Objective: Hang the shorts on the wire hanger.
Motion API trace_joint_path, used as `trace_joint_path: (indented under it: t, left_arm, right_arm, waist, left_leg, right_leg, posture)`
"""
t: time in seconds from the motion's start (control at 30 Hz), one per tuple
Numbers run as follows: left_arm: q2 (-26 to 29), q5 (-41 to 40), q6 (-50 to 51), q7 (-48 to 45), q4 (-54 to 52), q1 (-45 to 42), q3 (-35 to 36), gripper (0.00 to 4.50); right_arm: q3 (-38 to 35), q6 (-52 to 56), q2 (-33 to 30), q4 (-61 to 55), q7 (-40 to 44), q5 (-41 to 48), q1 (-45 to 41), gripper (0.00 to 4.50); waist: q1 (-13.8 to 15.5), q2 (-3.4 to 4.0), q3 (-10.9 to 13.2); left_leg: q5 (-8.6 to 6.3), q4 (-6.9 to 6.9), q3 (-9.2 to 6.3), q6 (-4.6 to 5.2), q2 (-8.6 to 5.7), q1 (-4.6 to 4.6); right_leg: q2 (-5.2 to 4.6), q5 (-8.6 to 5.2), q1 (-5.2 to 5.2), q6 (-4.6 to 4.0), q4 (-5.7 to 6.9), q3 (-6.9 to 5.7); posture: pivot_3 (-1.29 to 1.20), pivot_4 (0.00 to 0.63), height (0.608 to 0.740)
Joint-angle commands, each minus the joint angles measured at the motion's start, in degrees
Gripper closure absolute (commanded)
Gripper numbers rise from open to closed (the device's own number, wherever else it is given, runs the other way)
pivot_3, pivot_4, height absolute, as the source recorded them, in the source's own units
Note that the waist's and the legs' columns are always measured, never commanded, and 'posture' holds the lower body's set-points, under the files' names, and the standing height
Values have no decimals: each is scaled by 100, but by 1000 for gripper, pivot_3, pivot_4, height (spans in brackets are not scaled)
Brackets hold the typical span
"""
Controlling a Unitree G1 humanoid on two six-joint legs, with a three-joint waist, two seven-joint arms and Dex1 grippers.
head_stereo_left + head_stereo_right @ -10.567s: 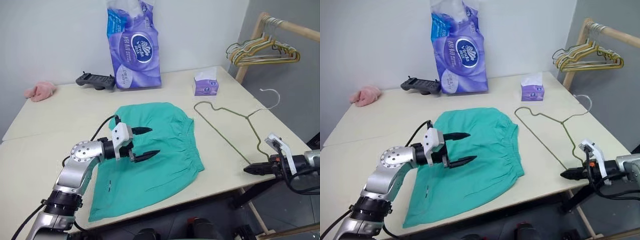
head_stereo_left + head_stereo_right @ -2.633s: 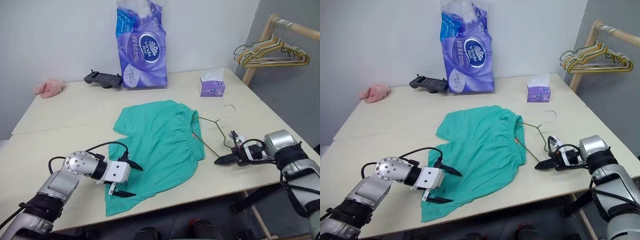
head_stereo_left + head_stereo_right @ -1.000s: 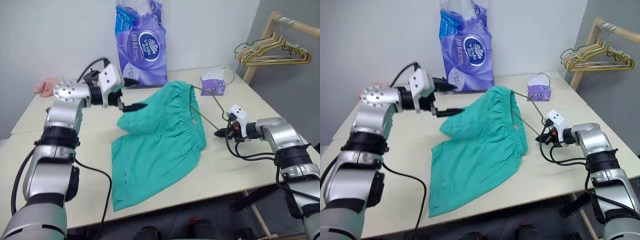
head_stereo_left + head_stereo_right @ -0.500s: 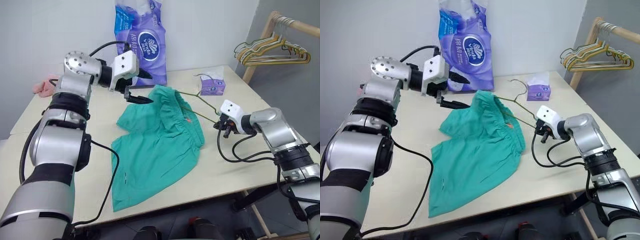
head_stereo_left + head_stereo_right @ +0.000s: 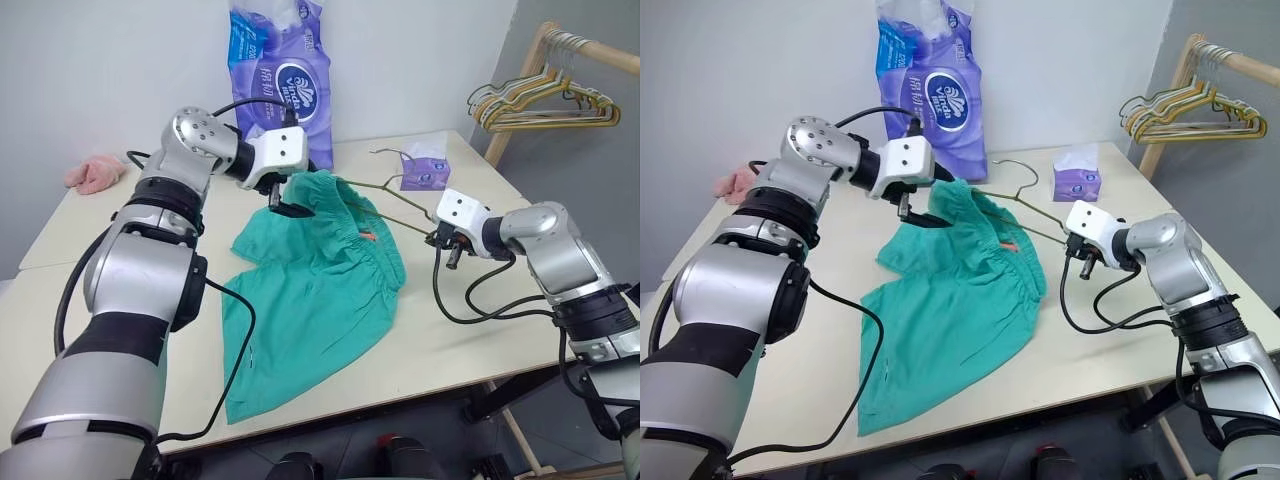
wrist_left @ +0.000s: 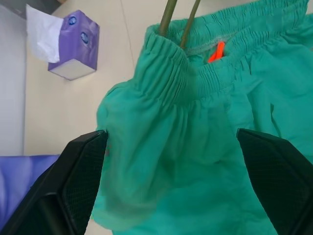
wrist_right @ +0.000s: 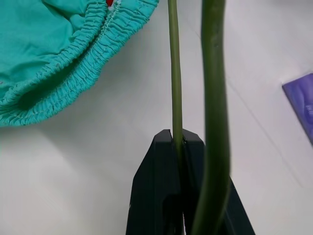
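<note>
- Right pincer (image 7: 178,139) clamped on wire hanger (image 5: 395,218), its far end threaded into shorts (image 5: 320,285) at the waistband
- Left pincer (image 5: 290,190) wide open, empty, nearer the raised waistband, shorts trailing onto tabletop (image 5: 480,310)

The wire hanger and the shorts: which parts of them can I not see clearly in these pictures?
- Wire hanger: its far end is inside the shorts, behind the waistband, in the eye views and left wrist view.
- Right gripper: the right wrist view's bottom edge cuts off its finger bases.
- Left gripper: whether its open fingers touch the fabric is unclear.
</note>
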Motion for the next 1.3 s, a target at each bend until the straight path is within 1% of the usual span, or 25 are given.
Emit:
trace_joint_path:
  t: [0.03,0.23,0.33,0.4,0.5,0.57,0.63,0.77,0.97,1.03,1.07,1.3]
  left_arm:
    - [-62,183,-22,252,33,-229,-46,8]
    - [-145,538,-31,469,90,-203,-228,8]
    - [-125,760,-56,736,107,-185,-360,8]
    - [-153,768,-41,792,119,-182,-346,8]
    - [-218,735,-14,757,128,-167,-292,8]
    - [-233,719,-43,801,128,-167,-269,392]
    - [-243,666,-22,771,131,-173,-217,906]
    - [-235,629,-25,705,129,-182,-175,2249]
    - [-199,614,-39,619,125,-152,-154,4134]
    - [-181,607,-45,573,123,-140,-143,4423]
    - [-171,609,-53,567,122,-131,-143,4468]
    - [-203,551,-6,697,113,-93,-76,4468]
  right_arm:
    - [-97,116,-67,-392,25,10,-241,4500]
    - [-54,66,-152,-635,1,-83,-249,4500]
    - [-61,54,-159,-707,-15,-120,-280,4500]
    - [-61,72,-152,-786,-10,-137,-299,4500]
    - [-58,103,-130,-883,-19,-148,-316,4500]
    - [-44,87,-118,-865,-26,-158,-338,4500]
    - [-39,86,-113,-853,-31,-160,-350,4500]
    - [-42,78,-114,-845,-34,-170,-364,4500]
    - [-40,43,-111,-805,-28,-186,-389,4500]
    - [-40,28,-120,-795,-17,-195,-403,4500]
    - [-40,26,-123,-798,-12,-200,-406,4500]
    - [-39,11,-141,-823,36,-215,-404,4500]
  waist:
    - [-4,0,0]
    - [-20,-1,0]
    - [-34,-1,-1]
    - [-42,-4,-3]
    - [-57,-7,-6]
    - [-64,-7,-6]
    - [-79,-7,-6]
    - [-84,-8,-6]
    - [-98,-8,-6]
    - [-118,-9,-7]
    - [-119,-9,-7]
    - [-124,-11,-8]
  left_leg:
    - [0,0,0,0,0,0]
    - [0,0,2,0,0,-7]
    - [0,1,5,0,0,-10]
    - [0,4,5,-1,0,-25]
    - [1,28,8,-2,-1,-75]
    - [1,40,5,-2,-1,-83]
    - [1,46,6,-2,-1,-86]
    - [0,53,5,-2,-1,-88]
    - [0,55,5,-2,-2,-89]
    - [0,56,5,-2,-2,-91]
    - [0,56,4,-2,-2,-91]
    - [0,60,3,-2,-2,-92]
  right_leg:
    - [0,0,0,0,0,0]
    - [0,0,-10,0,4,0]
    - [0,0,-15,0,7,1]
    - [0,0,-29,0,12,1]
    - [-2,1,-84,0,33,4]
    - [-2,1,-87,0,33,4]
    - [-3,1,-86,0,34,5]
    - [-3,2,-85,1,35,3]
    - [-3,2,-85,1,36,3]
    - [-3,2,-86,1,37,3]
    - [-3,2,-85,1,37,2]
    - [-4,2,-85,2,38,2]
  posture:
    - [-77,10,740]
    - [-93,8,740]
    - [-98,7,740]
    - [-100,7,740]
    - [-100,7,740]
    - [-102,7,740]
    - [-102,7,740]
    - [-102,7,740]
    - [-102,3,740]
    - [-102,3,740]
    - [-102,1,740]
    - [-102,1,740]
